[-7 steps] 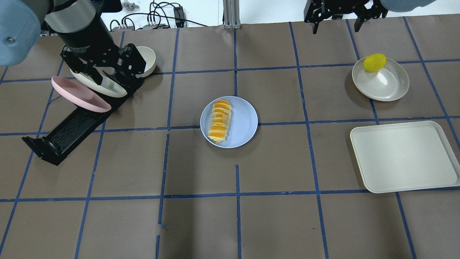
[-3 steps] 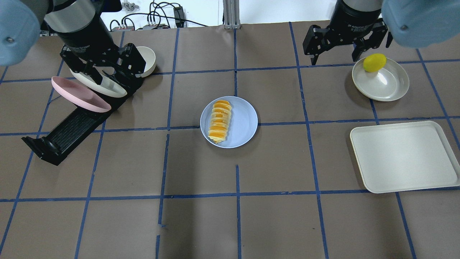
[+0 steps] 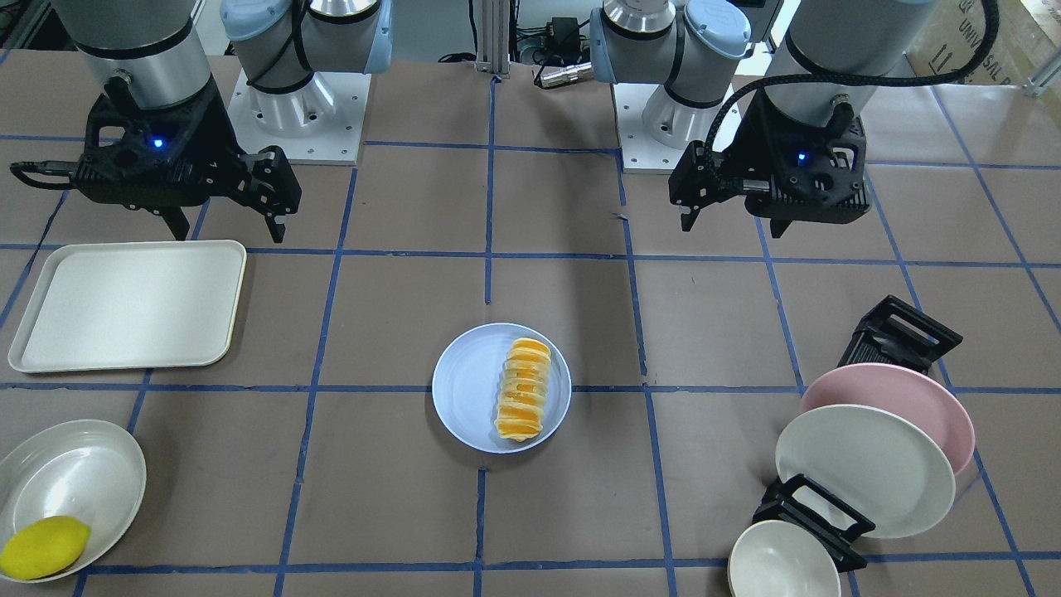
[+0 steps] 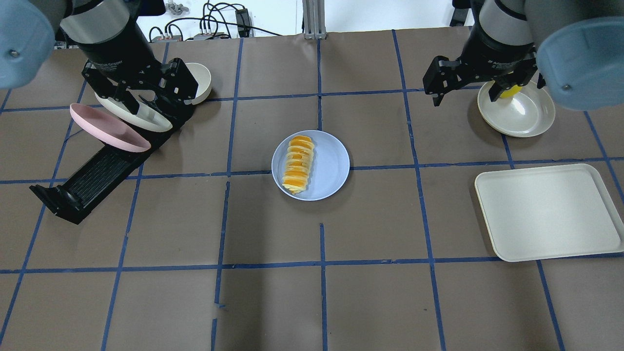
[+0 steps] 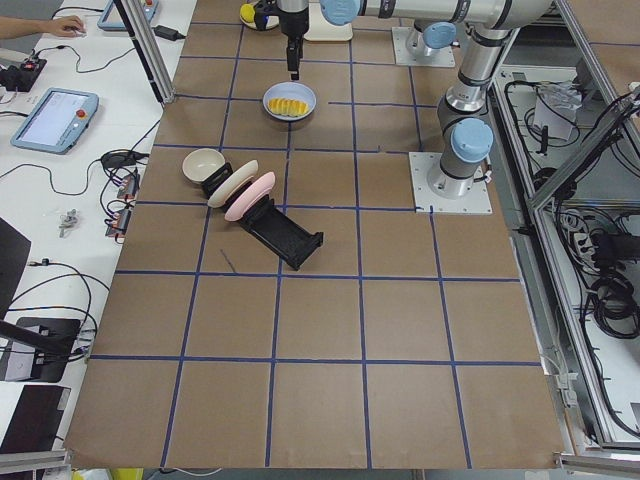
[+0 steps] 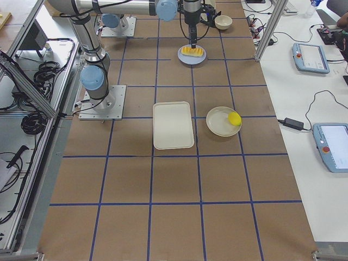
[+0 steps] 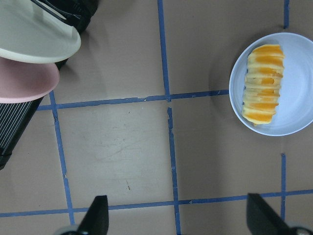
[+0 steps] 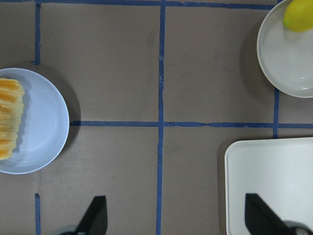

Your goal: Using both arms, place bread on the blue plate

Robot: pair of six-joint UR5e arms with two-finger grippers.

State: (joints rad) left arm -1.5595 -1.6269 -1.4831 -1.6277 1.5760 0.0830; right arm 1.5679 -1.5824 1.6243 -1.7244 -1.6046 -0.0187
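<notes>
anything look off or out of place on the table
Nothing is spilled or damaged. The only slight oddity: the bread lies off-centre on the blue plate, along one side, with one end reaching the rim.

Out past my right claw (image 8: 176, 218), a cream tray (image 4: 546, 214) lies on the surface (image 4: 273, 302) beside an off-white dish (image 4: 529, 122) with a lemon (image 3: 43, 547) at its rim. Out past my left claw (image 7: 178, 218), a black rack (image 4: 92, 180) props a pink plate (image 4: 105, 127) and a white plate (image 3: 862, 468), with a small bowl (image 3: 771, 568) beside them.

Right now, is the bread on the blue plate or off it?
On it. The bread lies flat within the rim of the blue plate, off-centre, with one end near the edge.
</notes>
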